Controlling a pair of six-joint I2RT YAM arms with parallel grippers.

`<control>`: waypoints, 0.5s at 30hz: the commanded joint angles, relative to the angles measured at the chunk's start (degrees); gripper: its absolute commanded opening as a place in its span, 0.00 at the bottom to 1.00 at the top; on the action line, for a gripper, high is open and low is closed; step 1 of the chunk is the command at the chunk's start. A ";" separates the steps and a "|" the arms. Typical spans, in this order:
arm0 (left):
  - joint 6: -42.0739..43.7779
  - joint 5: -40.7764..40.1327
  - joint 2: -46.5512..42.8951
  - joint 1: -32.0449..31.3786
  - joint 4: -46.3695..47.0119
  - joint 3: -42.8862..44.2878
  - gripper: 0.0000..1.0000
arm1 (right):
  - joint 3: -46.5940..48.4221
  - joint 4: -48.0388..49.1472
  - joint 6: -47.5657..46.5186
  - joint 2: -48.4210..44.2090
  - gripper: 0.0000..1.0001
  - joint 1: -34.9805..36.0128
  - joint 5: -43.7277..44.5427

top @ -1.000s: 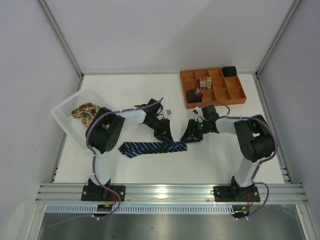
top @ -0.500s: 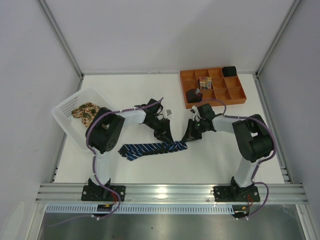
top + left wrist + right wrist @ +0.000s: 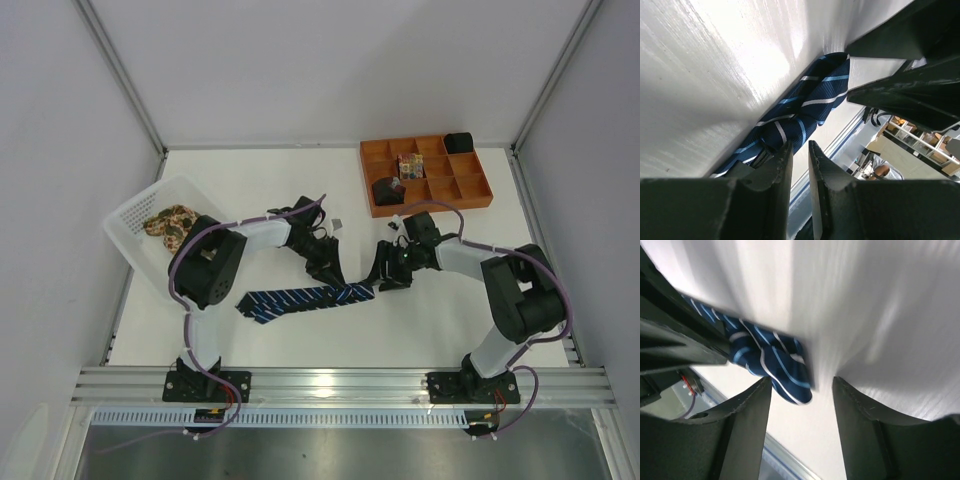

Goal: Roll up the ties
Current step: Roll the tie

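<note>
Since a second ago the right arm's elbow has swung out to the right. The navy tie point(image 3: 305, 297) has tipped, so its left end now sits nearer the arms. It lies long-ways, left to right, on the bench point(image 3: 250, 180). Its folded right end is between the two hands. The right hand point(image 3: 802, 380) is spread wide, with that end between its fingers. The left hand point(image 3: 800, 147) has its fingers almost together at the cloth, and I cannot tell if they pinch it. There are two ties. The tan one point(image 3: 170, 224) lies curled in the basket point(image 3: 130, 208).
</note>
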 commanded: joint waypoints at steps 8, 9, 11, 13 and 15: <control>2.15 -1.82 -3.16 -0.36 -0.71 -1.45 0.25 | -8.22 11.00 3.33 -1.14 0.50 -0.18 -6.92; 2.23 -1.82 -3.16 -0.36 -0.71 -1.63 0.25 | -8.04 11.18 3.68 0.00 0.50 -0.27 -7.10; 2.32 -1.99 -2.98 -0.44 -0.62 -2.15 0.25 | -8.13 13.02 4.29 0.88 0.47 -0.27 -8.15; 2.50 -2.26 -3.07 -0.45 -0.36 -2.77 0.25 | -8.04 14.16 5.26 1.59 0.41 -0.36 -8.85; 2.41 -2.61 -2.98 -0.44 -0.10 -3.30 0.25 | -8.04 14.70 5.79 1.42 0.36 -0.36 -9.12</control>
